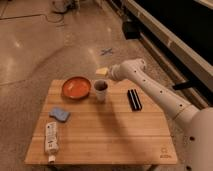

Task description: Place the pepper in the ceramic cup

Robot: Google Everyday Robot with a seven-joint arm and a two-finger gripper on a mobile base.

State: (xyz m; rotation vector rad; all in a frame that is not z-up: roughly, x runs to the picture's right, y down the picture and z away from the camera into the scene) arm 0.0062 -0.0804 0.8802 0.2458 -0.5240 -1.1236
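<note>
White ceramic cup (101, 90), rigid, breakable, dark inside; pepper unseen, judged light, grasp mid-length. End effector (103, 72) at cup's 12 o'clock; grip state indeterminate. Wooden worktop (105, 135).

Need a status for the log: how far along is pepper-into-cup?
Looks nearly done. No pepper lies on the wooden table, and the ceramic cup stands upright beside the orange bowl with something dark inside, likely the pepper, though that cannot be confirmed. The hand is above and just behind the cup, holding nothing visible. Left: pull the arm clear.
</note>
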